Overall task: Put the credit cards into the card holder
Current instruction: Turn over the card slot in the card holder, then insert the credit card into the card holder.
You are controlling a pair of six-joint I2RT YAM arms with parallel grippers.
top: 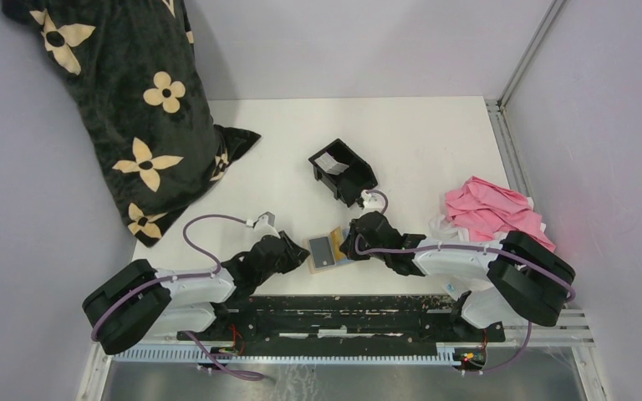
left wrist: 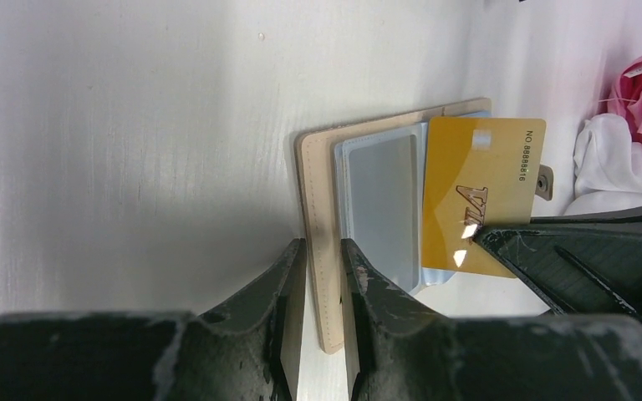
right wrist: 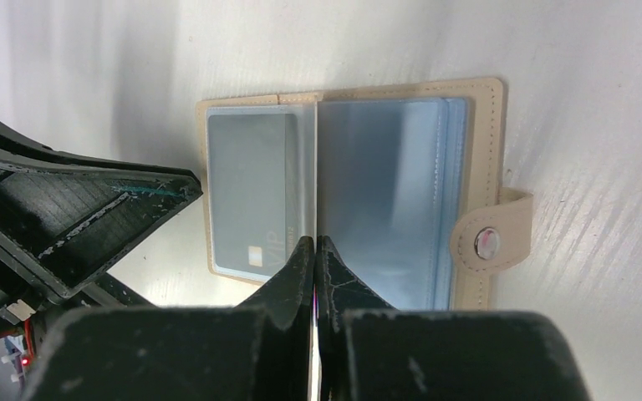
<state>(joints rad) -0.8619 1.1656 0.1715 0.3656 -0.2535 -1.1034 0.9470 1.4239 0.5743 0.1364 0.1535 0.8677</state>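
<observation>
Pinching the gold card (left wrist: 481, 196) over the card holder (left wrist: 318, 209) lying by the left end effector (left wrist: 322, 246), the right end effector (right wrist: 314, 244) has a sleeved card (right wrist: 251, 192) below, a pale card (top: 331, 161) beyond.

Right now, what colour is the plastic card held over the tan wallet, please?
Golden-yellow card, clearest from left wrist view.

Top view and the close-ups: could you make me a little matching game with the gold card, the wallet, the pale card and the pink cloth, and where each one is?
Things:
1. gold card
2. wallet
3. pale card
4. pink cloth

Places:
A. inside the black tray
B. heaped at the right edge of the table
C. pinched in the right tool
D. lying open, its clear sleeves showing

Pairs: 1-C, 2-D, 3-A, 4-B
</observation>
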